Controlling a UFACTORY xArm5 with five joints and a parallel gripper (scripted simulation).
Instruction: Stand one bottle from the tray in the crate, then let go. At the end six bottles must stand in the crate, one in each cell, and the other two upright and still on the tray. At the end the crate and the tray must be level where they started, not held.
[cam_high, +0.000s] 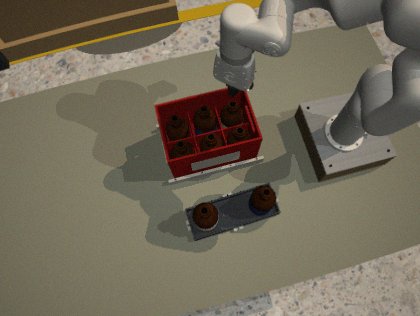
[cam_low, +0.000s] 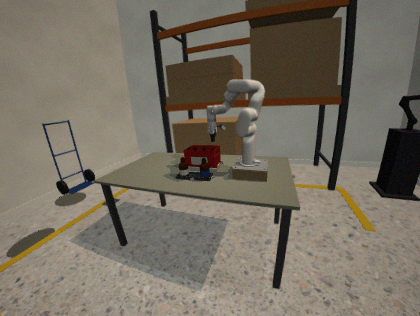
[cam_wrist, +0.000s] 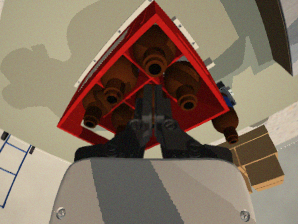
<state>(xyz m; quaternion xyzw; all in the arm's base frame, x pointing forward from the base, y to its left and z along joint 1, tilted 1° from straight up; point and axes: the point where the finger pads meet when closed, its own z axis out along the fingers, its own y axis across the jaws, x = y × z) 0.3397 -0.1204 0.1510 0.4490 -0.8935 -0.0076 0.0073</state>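
The red crate (cam_high: 163, 128) (cam_low: 202, 152) (cam_wrist: 202, 119) stands level on the table with six brown bottles, one in each cell, such as the back right one (cam_high: 232, 112) and the front left one (cam_high: 182, 148). The grey tray (cam_high: 233, 213) (cam_low: 195, 177) lies in front of it with two upright brown bottles, one at its left end (cam_high: 205, 215) (cam_low: 183, 166) and one at its right end (cam_high: 263, 198) (cam_low: 204, 167). My gripper (cam_high: 235, 91) (cam_low: 212, 137) (cam_wrist: 153, 96) hangs above the crate's back right part, fingers shut together with nothing between them.
The arm's grey base block (cam_high: 311, 125) (cam_low: 250, 174) sits on the table to the right of the crate. A shelf rack with cardboard boxes (cam_low: 202, 80) stands behind the table. A blue hand truck (cam_low: 65, 160) leans at the left wall.
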